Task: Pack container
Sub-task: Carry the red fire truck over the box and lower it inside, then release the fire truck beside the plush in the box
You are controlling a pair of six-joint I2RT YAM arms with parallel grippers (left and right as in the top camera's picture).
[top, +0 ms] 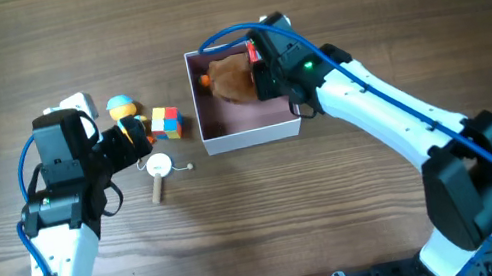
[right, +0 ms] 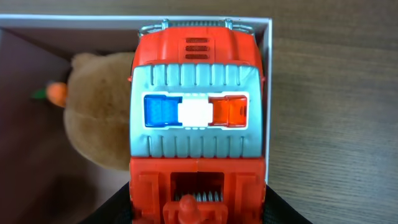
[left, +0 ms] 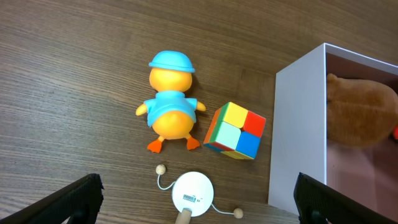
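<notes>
The container (top: pixel 251 137) is a white-walled square box with a pink inside, at the table's centre; its near wall (left: pixel 298 124) shows in the left wrist view. A brown plush toy (top: pixel 231 80) lies in it, also visible as plush (right: pixel 93 124). My right gripper (right: pixel 198 211) is shut on a red toy truck (right: pixel 196 112) with a grey roof and blue-white-red lights, held along the container's right wall (right: pixel 268 37). My left gripper (left: pixel 199 198) stands wide open above a white rattle drum (left: pixel 193 195), touching nothing.
Left of the container lie a yellow duck toy with a blue hat (left: pixel 169 106), a coloured cube (left: pixel 236 130) and the drum (top: pixel 160 166). A small orange object (right: pixel 57 93) sits by the plush. Bare wood surrounds them.
</notes>
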